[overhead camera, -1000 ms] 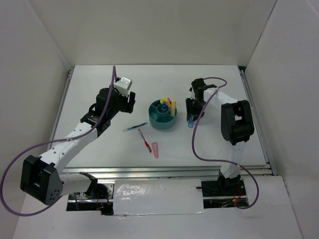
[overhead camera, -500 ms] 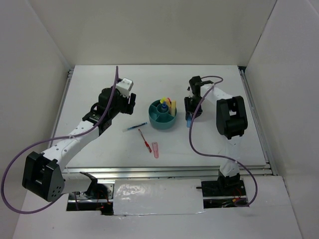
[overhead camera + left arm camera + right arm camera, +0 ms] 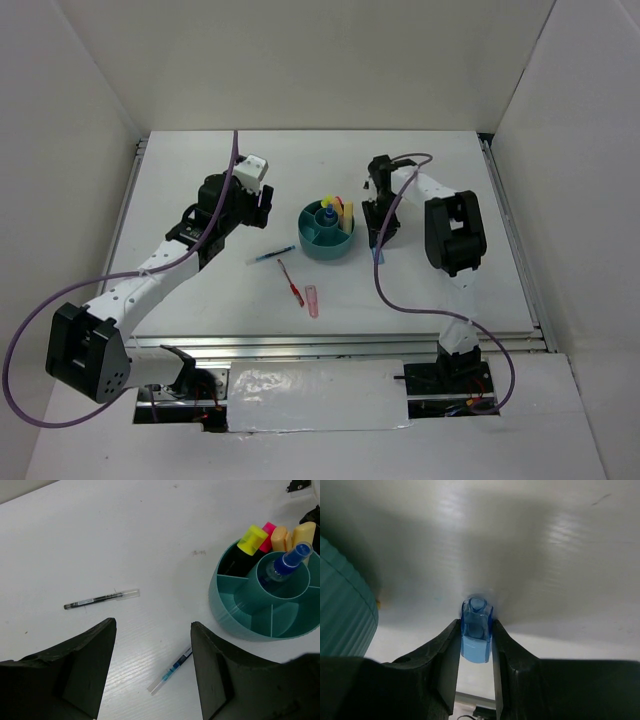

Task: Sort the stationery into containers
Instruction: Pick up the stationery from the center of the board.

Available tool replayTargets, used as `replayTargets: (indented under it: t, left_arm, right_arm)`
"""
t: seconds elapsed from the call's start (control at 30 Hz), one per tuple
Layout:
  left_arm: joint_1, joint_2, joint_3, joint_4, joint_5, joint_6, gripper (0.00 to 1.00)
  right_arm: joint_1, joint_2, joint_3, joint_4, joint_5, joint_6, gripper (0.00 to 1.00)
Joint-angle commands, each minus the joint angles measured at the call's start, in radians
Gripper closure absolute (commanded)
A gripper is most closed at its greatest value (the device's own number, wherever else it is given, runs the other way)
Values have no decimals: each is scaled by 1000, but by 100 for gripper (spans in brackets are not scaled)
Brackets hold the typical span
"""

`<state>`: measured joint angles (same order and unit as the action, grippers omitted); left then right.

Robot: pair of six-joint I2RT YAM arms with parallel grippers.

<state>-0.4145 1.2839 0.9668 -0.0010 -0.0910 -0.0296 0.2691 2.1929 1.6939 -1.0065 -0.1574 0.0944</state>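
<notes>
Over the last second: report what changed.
The right gripper slid left toward the teal organiser and closed on the light-blue marker. The left gripper stayed open, barely shifting; the blue pen, red pen and pink marker lie as before.

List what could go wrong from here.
1. The right gripper pinches the smooth light-blue marker between its jaws; it may slip or tilt on lifting.
2. The teal organiser stands close beside that grip, so a sideways swing could knock it.
3. Some compartments already hold upright highlighters; the marker might snag there.
</notes>
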Motion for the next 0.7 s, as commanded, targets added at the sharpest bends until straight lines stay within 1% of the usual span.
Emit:
replayTargets:
  t: [0.0, 0.07, 0.2, 0.4, 0.47, 0.53, 0.67]
  left_arm:
    - [6, -11, 29, 16, 5, 8, 27]
    - [6, -17, 27, 13, 5, 11, 27]
    - [6, -21, 24, 13, 4, 16, 27]
    - [6, -32, 12, 19, 5, 14, 27]
    - [6, -40, 6, 21, 5, 14, 27]
    - [6, -46, 0, 21, 7, 13, 27]
    - [6, -54, -7, 21, 11, 10, 27]
  right_arm:
    - [39, 31, -7, -72, 30, -44, 76]
    - [45, 28, -5, -73, 47, -58, 73]
    - [42, 22, -17, -93, 127, -82, 63]
    - [9, -48, -118, -50, 226, -65, 62]
    - [-8, -62, -154, -34, 243, -53, 62]
    - [-27, -76, -166, -24, 252, -42, 59]
    - [-45, -73, -163, -24, 228, -45, 49]
